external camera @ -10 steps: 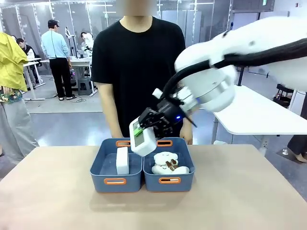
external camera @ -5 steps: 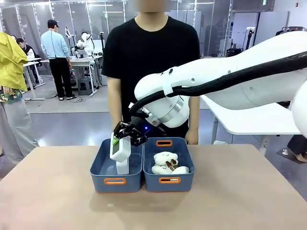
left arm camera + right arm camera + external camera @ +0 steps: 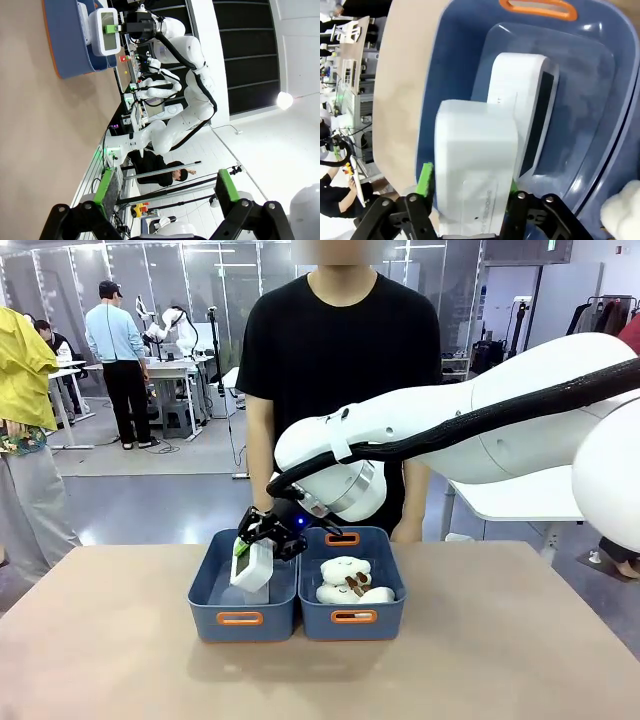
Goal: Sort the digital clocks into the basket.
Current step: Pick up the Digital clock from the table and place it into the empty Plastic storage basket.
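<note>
Beige desk: my right gripper, jaws open after releasing a white plastic digital clock, hangs over the left blue plastic basket.

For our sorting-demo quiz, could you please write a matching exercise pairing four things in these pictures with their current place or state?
Things:
1. released clock
2. second clock
3. plush toys
4. left hand

States:
A. open, holding nothing
B. in the right-hand bin
C. lying on the floor of the left-hand bin
D. let go by the right hand in the left-hand bin

Pairs: 1-D, 2-C, 3-B, 4-A
</note>
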Robot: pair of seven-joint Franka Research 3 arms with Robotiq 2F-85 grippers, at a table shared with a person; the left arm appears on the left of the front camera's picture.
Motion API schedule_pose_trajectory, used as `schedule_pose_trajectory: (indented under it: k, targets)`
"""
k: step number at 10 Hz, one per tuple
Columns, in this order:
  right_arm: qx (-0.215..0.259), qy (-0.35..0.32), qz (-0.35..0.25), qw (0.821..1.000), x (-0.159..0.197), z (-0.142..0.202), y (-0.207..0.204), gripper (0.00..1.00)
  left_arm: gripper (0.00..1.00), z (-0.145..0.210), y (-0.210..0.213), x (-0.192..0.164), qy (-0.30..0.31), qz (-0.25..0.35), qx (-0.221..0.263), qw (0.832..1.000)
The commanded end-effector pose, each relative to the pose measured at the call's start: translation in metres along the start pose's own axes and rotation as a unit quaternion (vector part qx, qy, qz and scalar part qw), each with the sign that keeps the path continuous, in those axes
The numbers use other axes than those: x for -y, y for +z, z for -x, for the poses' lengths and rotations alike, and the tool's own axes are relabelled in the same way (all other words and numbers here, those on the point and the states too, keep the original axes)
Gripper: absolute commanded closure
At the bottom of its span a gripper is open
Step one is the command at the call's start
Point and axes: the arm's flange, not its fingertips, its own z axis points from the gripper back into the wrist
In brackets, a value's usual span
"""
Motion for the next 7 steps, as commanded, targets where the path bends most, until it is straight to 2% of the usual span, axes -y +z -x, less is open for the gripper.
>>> schedule_pose_trajectory:
  k: [1,4,7]
  targets:
    - [-0.002,-0.008,0.002,1.0,-0.011,0.0,0.015,0.0,0.0,-0.004,0.0,0.002,0.003,-0.003,0.008,1.0]
    - [0.012,0.003,-0.009,1.0,-0.009,0.015,0.052,0.0,0.0,-0.004,0.0,0.002,0.003,-0.003,0.008,1.0]
    - [0.014,0.02,-0.012,1.0,-0.001,0.054,0.126,0.0,0.0,-0.004,0.0,0.002,0.003,-0.003,0.008,1.0]
